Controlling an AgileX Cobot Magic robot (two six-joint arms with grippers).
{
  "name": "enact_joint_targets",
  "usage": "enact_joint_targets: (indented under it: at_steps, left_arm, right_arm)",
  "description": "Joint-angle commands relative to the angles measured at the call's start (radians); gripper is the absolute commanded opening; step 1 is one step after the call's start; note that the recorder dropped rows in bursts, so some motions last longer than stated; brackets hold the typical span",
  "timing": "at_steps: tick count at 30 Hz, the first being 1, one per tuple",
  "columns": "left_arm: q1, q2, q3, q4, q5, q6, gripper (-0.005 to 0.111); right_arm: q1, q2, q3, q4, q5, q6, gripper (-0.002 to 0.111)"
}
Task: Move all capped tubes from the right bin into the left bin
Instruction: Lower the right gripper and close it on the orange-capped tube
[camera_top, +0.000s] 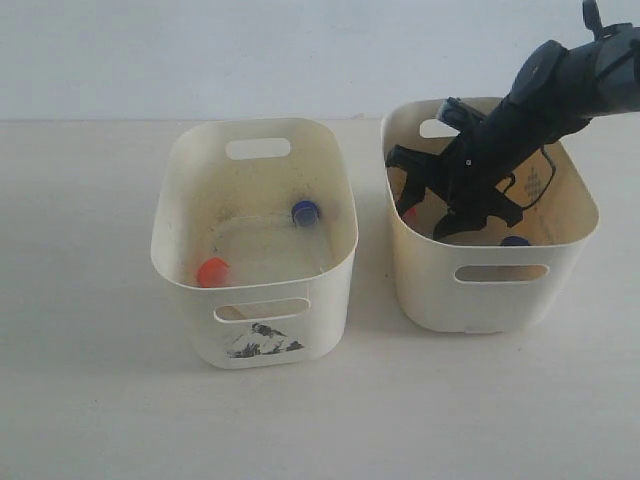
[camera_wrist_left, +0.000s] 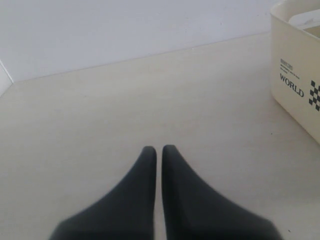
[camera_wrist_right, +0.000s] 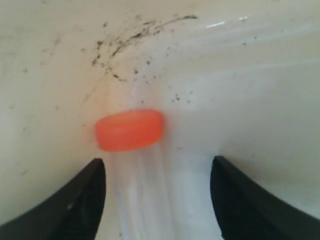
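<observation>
Fingers (camera_wrist_right: 82, 200) of the right gripper (camera_wrist_right: 157, 167) are held apart in the right bin (camera_top: 500, 300), an orange-capped tube (camera_wrist_right: 129, 130) lying between them; the left gripper (camera_wrist_left: 159, 148) fingers are pressed together.

The right end effector (camera_wrist_right: 157, 162) hangs inside the right bin (camera_wrist_right: 250, 75), its two dark fingers (camera_wrist_right: 82, 205) spread wide. An orange-capped tube (camera_wrist_right: 129, 130) lies on the bin's cream floor. Its orange cap sits just beyond the fingertips, and the clear body runs from the cap back into the gap between the fingers, touching neither. Past the cap, dark specks (camera_wrist_right: 120, 47) and a curved scuff mark the bin's surface.
</observation>
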Motion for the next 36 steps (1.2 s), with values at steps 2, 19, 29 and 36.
enact_joint_targets:
  at_steps: [2, 19, 29, 36]
  left_arm:
    - [-0.001, 0.000, -0.004, -0.004, -0.005, -0.010, 0.004]
    - [-0.001, 0.000, -0.004, -0.004, -0.005, -0.010, 0.004]
    - [-0.001, 0.000, -0.004, -0.004, -0.005, -0.010, 0.004]
    - [-0.001, 0.000, -0.004, -0.004, -0.005, -0.010, 0.004]
  right_arm:
    - [-0.003, 0.022, 0.015, -0.043, -0.054, -0.006, 0.061]
    - [-0.005, -0.021, 0.015, 0.010, -0.014, -0.041, 0.061]
    - [-0.005, -0.024, 0.015, 0.112, -0.011, -0.132, 0.061]
    - [-0.005, -0.024, 0.015, 0.188, -0.028, -0.205, 0.061]
